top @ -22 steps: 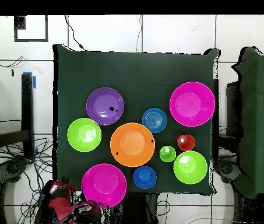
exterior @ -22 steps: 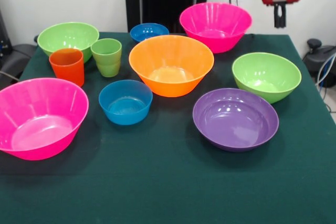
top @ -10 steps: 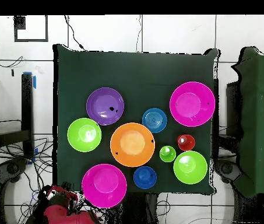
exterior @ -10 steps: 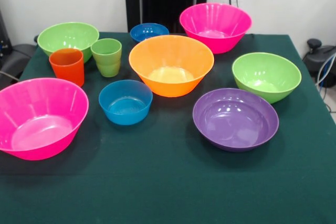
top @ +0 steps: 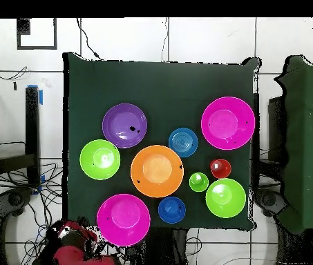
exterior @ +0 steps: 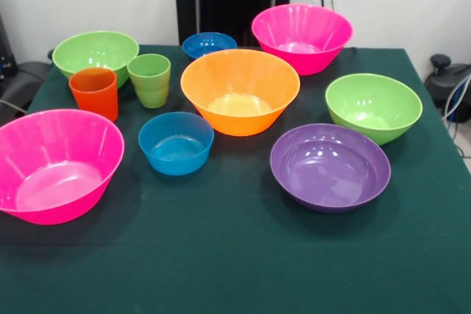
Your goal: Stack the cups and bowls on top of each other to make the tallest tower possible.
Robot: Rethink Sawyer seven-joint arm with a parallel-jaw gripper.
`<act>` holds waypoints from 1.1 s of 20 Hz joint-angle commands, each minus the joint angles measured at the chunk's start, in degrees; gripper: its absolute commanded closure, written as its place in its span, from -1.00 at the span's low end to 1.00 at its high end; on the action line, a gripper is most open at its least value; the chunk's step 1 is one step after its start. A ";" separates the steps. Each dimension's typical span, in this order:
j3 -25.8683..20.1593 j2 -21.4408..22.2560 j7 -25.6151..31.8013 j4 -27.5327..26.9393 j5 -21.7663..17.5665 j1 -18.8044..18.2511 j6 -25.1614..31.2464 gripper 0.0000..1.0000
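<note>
Nothing is stacked: all the bowls and both cups stand apart and upright on the green-clothed desk (exterior: 235, 262). In the front view, the big orange bowl (exterior: 240, 91) sits in the middle. Behind it stand a small blue bowl (exterior: 209, 44) and, to the right, a big pink bowl (exterior: 302, 37). The second big pink bowl (exterior: 55, 165) is at the near left corner, and the other small blue bowl (exterior: 176, 143) lies between it and the orange bowl. A green bowl (exterior: 95, 54) stands at the far left, with the orange-red cup (exterior: 94, 93) and the light green cup (exterior: 149, 79) just in front of it, close beside each other. On the right are the second green bowl (exterior: 374, 106) and, nearer the camera, the shallow purple bowl (exterior: 330, 166). The front view shows no part of the robot. In the overhead view the red arm (top: 72, 245) shows at the bottom left, off the desk's edge and near a pink bowl; the tool cannot be made out there, so I cannot tell whether it is wide or narrow.
</note>
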State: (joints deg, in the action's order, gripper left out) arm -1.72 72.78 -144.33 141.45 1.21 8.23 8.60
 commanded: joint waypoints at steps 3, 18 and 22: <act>0.16 0.15 4.33 -2.87 -9.39 -1.61 1.98 1.00; -5.86 -6.65 4.03 -4.77 -19.80 -11.33 -4.88 -1.00; -8.85 -9.64 4.35 -5.87 -22.77 -14.74 -6.27 -1.00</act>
State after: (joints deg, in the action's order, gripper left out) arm -3.93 69.56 -144.33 137.02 -15.75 -4.08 5.50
